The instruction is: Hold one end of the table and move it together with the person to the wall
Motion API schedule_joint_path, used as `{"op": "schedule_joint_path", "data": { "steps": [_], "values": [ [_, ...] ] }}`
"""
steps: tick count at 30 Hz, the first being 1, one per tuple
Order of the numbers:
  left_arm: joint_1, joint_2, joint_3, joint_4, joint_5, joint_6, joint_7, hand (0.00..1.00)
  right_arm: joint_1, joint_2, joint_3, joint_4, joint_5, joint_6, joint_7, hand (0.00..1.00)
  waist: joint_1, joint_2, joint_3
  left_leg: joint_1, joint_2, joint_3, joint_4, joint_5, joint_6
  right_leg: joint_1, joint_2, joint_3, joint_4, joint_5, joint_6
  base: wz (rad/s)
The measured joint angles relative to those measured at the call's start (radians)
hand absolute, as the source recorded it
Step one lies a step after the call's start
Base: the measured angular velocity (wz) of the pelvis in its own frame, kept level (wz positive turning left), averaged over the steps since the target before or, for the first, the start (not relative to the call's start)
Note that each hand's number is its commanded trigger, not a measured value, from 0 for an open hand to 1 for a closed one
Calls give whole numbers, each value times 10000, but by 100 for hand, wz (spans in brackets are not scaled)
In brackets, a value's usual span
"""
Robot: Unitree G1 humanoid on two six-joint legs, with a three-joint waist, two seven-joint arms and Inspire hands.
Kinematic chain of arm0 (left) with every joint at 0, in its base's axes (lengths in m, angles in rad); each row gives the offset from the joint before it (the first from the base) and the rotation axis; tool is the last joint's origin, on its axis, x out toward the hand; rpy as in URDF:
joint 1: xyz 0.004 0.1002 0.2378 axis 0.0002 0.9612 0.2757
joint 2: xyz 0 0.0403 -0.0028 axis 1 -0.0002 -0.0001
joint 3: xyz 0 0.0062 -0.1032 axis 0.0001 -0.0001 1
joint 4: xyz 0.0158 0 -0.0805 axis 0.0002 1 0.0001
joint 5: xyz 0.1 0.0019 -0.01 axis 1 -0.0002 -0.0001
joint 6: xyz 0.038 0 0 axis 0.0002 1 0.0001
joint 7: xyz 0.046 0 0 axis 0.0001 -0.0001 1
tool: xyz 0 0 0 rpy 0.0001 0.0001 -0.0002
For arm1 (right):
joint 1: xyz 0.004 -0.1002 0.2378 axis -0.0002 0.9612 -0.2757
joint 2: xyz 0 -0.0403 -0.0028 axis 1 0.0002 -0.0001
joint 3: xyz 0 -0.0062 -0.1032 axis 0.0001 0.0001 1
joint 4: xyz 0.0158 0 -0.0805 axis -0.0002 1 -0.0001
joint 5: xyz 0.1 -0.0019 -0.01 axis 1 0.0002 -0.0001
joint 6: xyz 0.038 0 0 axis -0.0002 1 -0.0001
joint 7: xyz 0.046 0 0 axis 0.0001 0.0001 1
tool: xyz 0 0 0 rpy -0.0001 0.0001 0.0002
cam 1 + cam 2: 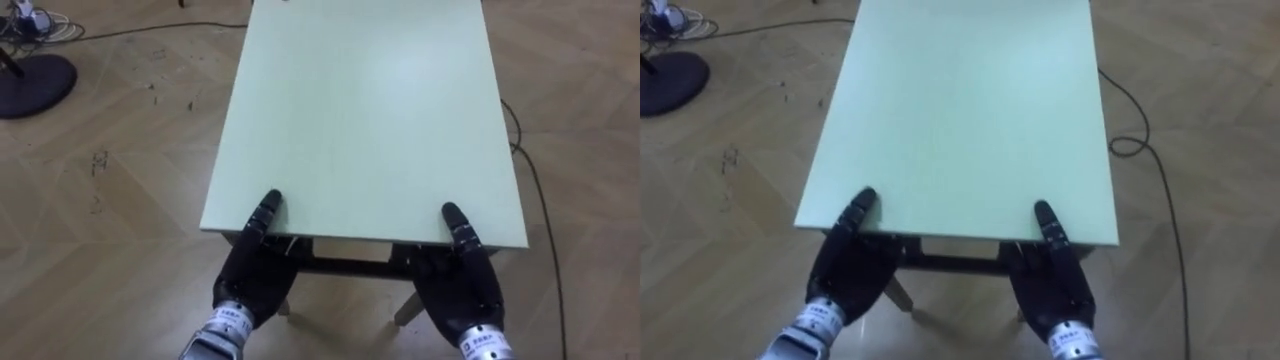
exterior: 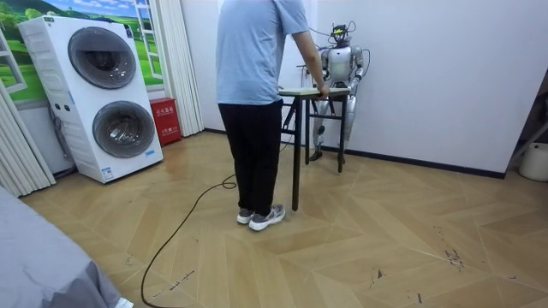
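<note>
robot and person at a table
left eye view: pale green table (image 1: 360, 110) in upper centre; left hand (image 1: 250, 280) and right hand (image 1: 462, 288) at its lower edge, thumbs on top, the rest hidden beneath, grip i cannot tell. room view: person (image 2: 255, 85) in centre, hand on the table.

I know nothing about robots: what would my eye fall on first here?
Probably the pale green table, with the robot's dark left hand and right hand clamped on its near edge, thumbs on top. In the room view, a person in a blue shirt holds the table's other end, facing the robot.
</note>
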Motion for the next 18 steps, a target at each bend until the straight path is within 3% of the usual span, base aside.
{"op": "schedule_joint_path", "data": {
  "steps": [2, 6, 10, 14, 16, 18],
  "values": [
    [160, 82, 27, -199, -1, -26, -3, 100, 1, 2, 75, -3, 0, 1, 16, 100, 14, -20, -14, -123, 134, -152, -33, 81, -139, 123, 244, -168, -354, 90, -104, 6],
    [550, 127, 76, -575, -6, -31, -3, 100, 4, -72, 285, -27, -23, -58, 114, 100, 57, -25, -16, -216, 168, -288, -158, 184, -289, 100, 366, -243, -457, 93, -130, 8],
    [731, 116, 99, -639, -37, -33, -12, 100, 10, -197, 481, -27, 30, -253, 127, 100, 357, -21, -16, -296, 120, -615, -275, 321, -351, 225, 429, -360, -620, 81, -209, 14],
    [833, 79, 89, -640, -43, -38, -61, 100, 25, -219, 497, -18, 12, -304, 127, 100, 511, -10, -17, -432, 97, -1113, -265, 439, -417, 522, 412, -888, -740, -16, -275, 43],
    [885, 78, 110, -639, -37, -38, -165, 100, 22, -210, 495, -9, -4, -298, 134, 100, 508, 2, -16, -586, 115, -1372, -175, 521, -474, 729, 344, -1380, -706, -193, -334, 69],
    [813, 51, 110, -640, -9, -22, -180, 100, 23, -197, 433, -10, -3, -300, 213, 100, 417, 12, -24, -741, 114, -1308, -210, 712, -456, 898, 203, -1944, -633, -385, -345, 96]
  ]
}}
